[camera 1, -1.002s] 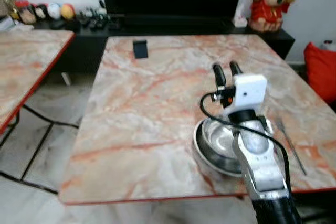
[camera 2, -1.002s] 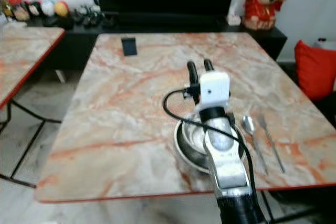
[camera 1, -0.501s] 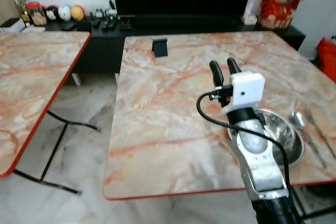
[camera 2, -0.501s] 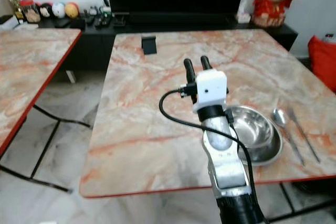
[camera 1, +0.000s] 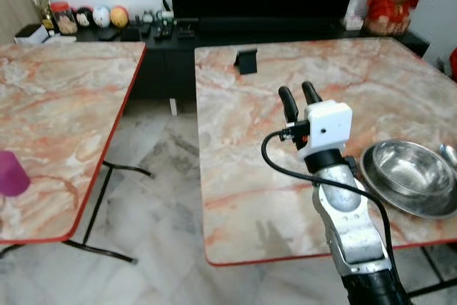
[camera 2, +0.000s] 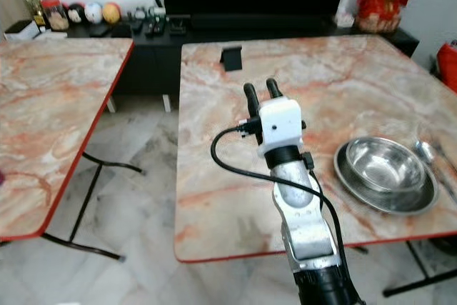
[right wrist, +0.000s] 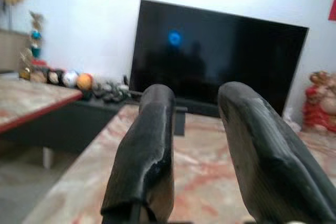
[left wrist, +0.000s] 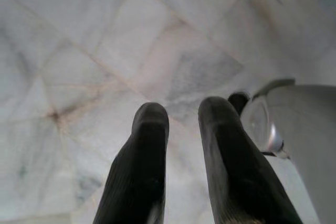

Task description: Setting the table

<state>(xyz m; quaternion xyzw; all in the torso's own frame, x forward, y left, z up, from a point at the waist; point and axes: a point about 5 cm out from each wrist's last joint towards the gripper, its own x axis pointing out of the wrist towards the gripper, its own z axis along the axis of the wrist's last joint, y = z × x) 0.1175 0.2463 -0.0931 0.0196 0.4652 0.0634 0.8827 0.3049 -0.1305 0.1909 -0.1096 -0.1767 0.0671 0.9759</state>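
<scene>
On the right table (camera 2: pixel 214 176), near its front right edge, you have the bowl (camera 2: pixel 385 169) with a spoon (camera 2: pixel 426 151) just beside it. On the left table (camera 1: pixel 57 119) a purple cup (camera 1: pixel 10 173) stands by the near edge. Your right gripper (camera 2: pixel 261 92) is raised over the right table, fingers slightly parted and empty. The left gripper (left wrist: pixel 181 129) hangs over the floor, fingers also a little apart, holding nothing. The cup looks like light plastic, probably stiff but slick; take it around the wall, mid-height, and squeeze gently.
</scene>
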